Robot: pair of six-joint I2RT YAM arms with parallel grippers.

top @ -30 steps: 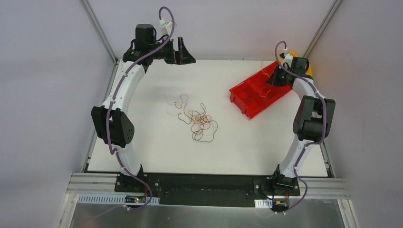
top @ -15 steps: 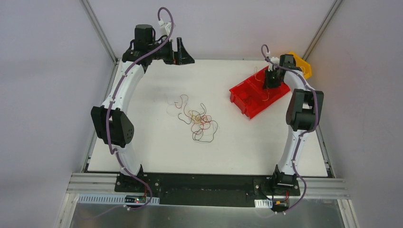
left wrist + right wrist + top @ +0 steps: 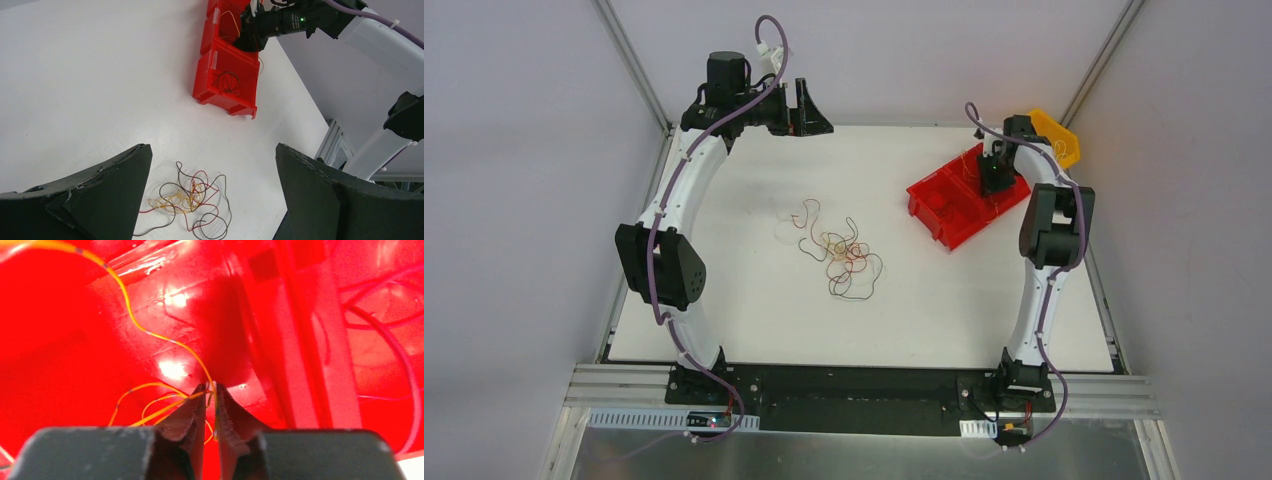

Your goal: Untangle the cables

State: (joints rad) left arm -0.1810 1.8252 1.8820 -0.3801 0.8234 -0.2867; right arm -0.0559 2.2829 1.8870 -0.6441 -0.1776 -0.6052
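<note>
The cables lie as a loose tangle of red, yellow and dark loops mid-table, also seen on the white surface in the left wrist view. My left gripper hangs wide open at the table's far edge, well clear of them, with nothing between its fingers. My right gripper reaches down into the red bin. Its jaws stand a narrow slit apart, and a thin yellow cable still runs between the tips and loops onto the bin floor.
The red bin has a divider; a dark coiled wire lies in its near compartment and yellow cable in another. A yellow bin sits behind it at the far right corner.
My right arm has swung left and lowered its gripper into the red bin with the yellow cable. Its jaws have parted slightly. The left arm has not moved.
</note>
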